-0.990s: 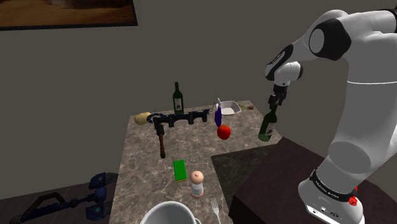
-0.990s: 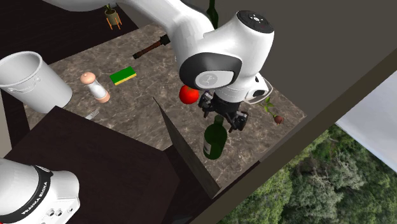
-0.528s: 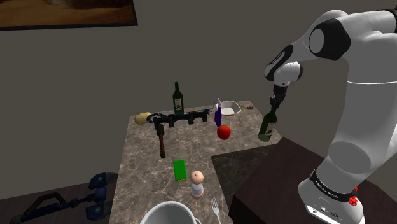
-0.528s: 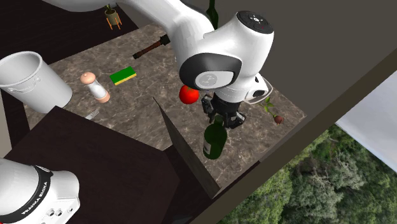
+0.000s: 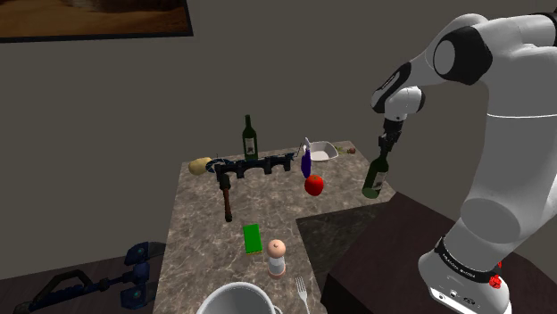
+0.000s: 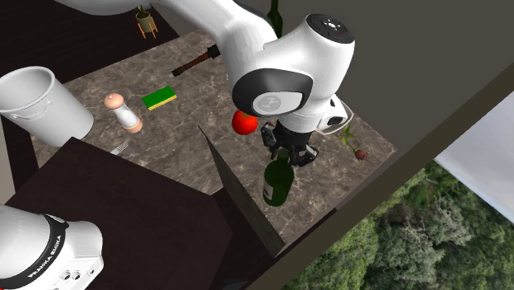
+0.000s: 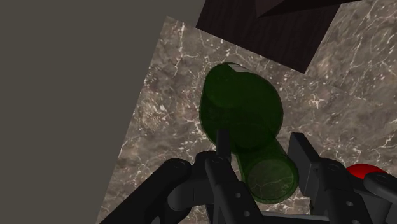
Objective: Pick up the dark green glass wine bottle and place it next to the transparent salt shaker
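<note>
In the shoulder view the dark green glass wine bottle [image 5: 375,178] stands upright at the right edge of the mottled brown stone tabletop [image 5: 196,223], close to the arm's dark stand. The black two-finger claw [image 5: 385,145] comes straight down over its neck, the slimmest part and probably the only one the fingers can span. The pale salt shaker with a peach-coloured cap [image 5: 277,257] stands well apart towards the near end, so the carry will likely run across the tabletop. In the second exterior view the claw [image 6: 287,155] sits on the neck just above the shoulder of the bottle [image 6: 278,183], with a round red apple [image 6: 244,122] near it and the shaker [image 6: 123,112] far off. In the wrist view the bottle [image 7: 242,114] is a translucent, deep green body narrowing to a round neck that lies between the fingers of the claw [image 7: 261,140]. The right finger is close beside it. Contact on the left is hard to make out too, and the claw appears still partly open around the neck, with the base seemingly resting on the stone.
</note>
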`<state>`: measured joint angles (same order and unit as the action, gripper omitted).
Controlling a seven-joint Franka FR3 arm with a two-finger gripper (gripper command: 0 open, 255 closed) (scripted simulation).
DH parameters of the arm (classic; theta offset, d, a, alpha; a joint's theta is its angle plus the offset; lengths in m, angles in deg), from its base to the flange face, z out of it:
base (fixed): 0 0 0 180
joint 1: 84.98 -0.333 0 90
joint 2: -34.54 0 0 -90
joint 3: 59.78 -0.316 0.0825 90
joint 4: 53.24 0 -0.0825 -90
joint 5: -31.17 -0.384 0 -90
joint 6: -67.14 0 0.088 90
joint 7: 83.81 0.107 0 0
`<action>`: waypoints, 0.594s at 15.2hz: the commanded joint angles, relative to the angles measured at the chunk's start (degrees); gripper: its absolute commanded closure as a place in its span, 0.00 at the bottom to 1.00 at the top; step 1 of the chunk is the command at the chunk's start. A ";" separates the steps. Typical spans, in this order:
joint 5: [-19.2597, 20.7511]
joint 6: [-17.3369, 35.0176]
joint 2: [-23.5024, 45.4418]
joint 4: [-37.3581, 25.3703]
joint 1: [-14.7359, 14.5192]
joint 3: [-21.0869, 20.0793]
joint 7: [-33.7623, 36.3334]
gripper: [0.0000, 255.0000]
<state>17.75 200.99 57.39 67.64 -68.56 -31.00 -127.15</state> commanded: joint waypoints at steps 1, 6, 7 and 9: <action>0.41 -0.57 -0.58 -0.03 -0.19 0.25 0.26 1.00; 2.49 -3.57 -3.57 -0.41 -1.07 1.39 1.57 1.00; 2.89 -4.19 -4.15 -0.53 -1.23 1.60 1.83 1.00; 3.69 -5.43 -5.28 -0.80 -1.53 1.98 2.34 1.00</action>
<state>20.99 196.24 52.76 66.95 -69.86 -29.22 -125.17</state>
